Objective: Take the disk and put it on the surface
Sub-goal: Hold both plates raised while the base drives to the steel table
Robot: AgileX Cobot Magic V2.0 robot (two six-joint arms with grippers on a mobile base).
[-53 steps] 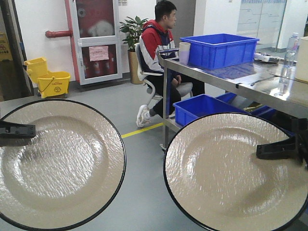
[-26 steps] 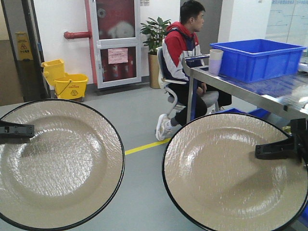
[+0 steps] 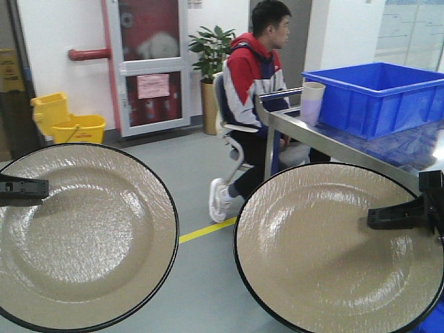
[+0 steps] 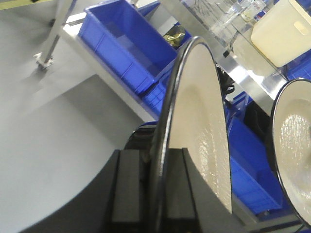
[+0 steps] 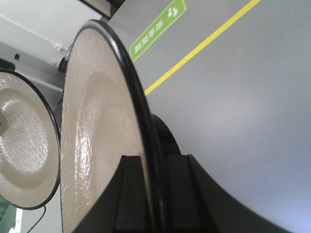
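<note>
Reaching in from each side in the front view, the left gripper (image 3: 35, 189) clamped the left disk (image 3: 83, 236) at its rim and the right gripper (image 3: 385, 217) the right disk (image 3: 326, 257), both upright, off the steel surface (image 3: 388, 149); each wrist view showed jaws closed on the rim.

Your matte black left gripper (image 4: 153, 153), wrist view: two flat, slab-like fingers (image 4: 127, 191) with squared tips, on a rounded black base. Your right gripper (image 5: 151, 160) has the same black slab fingers (image 5: 127, 194). In the front view, each gripper appears as a slim angular black bar.
</note>
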